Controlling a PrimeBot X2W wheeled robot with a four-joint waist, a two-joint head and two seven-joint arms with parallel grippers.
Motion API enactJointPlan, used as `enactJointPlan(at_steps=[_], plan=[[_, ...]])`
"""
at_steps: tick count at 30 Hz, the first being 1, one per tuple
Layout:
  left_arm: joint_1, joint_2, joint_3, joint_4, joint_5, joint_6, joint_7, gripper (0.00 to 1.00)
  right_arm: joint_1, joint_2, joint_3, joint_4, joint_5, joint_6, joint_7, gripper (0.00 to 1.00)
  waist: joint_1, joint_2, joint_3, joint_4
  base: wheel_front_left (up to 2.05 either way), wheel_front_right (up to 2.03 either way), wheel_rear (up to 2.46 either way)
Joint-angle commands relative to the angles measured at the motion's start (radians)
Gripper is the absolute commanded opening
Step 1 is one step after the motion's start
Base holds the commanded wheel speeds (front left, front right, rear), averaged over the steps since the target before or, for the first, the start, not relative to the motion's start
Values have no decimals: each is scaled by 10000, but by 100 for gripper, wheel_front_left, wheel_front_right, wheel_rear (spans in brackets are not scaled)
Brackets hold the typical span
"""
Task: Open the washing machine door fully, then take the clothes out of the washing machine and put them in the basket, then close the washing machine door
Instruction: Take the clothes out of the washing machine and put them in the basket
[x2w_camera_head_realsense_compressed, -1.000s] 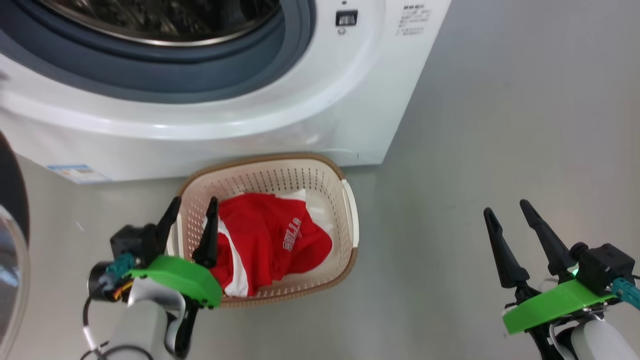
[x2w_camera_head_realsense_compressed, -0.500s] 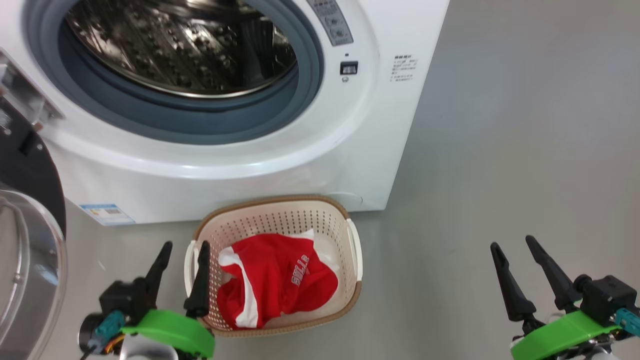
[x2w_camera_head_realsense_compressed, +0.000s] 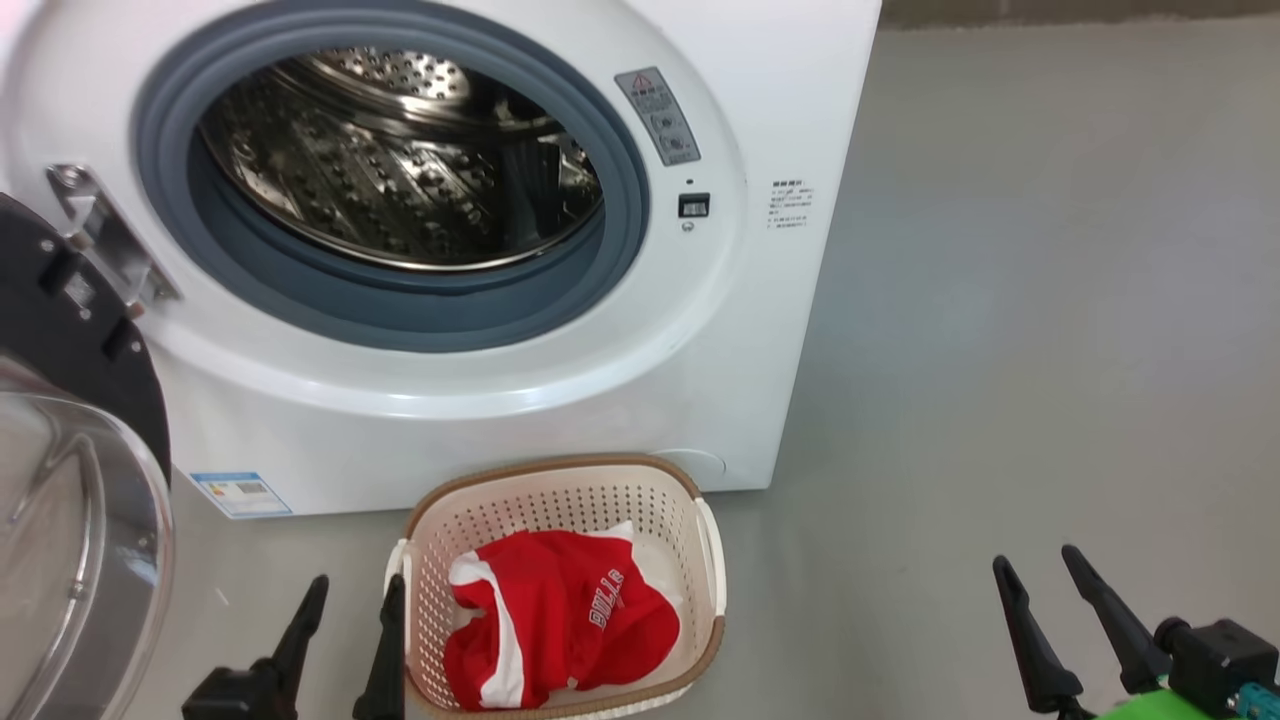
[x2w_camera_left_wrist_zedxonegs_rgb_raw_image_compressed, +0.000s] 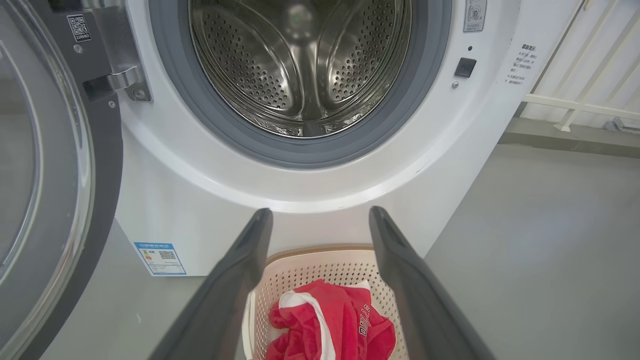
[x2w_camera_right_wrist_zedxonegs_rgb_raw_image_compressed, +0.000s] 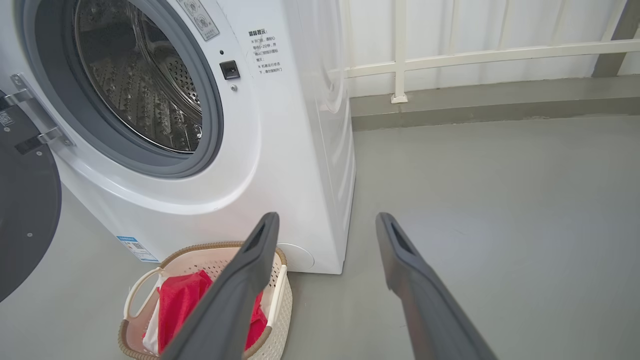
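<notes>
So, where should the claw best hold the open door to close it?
Probably the black rim of the door, away from the hinge, coming from its outer side on the left: it is swung wide, and the glass bulges.

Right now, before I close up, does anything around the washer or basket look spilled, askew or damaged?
Nothing stands out. The red garment lies inside the cream perforated plastic basket, upright before the white front-loading washing machine. The steel drum looks empty; the black-rimmed glass door hangs open.
</notes>
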Motion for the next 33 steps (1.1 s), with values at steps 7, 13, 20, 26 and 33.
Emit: enactJointPlan(at_steps=[7, 13, 20, 26, 33], plan=[[475, 172, 537, -813, 195, -8, -51, 100, 261, -143, 42, -251, 161, 48, -65, 100, 0, 0, -389, 68, 0, 0, 0], [1048, 172, 581, -1426, 295, 140, -51, 100, 553, -125, -85, -306, 171, 48, -65, 100, 0, 0, -552, 85, 0, 0, 0], [1468, 172, 784, -1810, 333, 180, -51, 100, 783, -51, -223, -356, 154, 48, -65, 100, 0, 0, -624, 123, 0, 0, 0], [1526, 172, 762, -1916, 329, 264, -51, 100, 792, -17, -257, -355, 155, 48, -65, 100, 0, 0, -653, 141, 0, 0, 0], [1490, 172, 640, -1972, 342, 357, -51, 100, 765, 3, -266, -375, 140, 48, -65, 100, 0, 0, -657, 167, 0, 0, 0]])
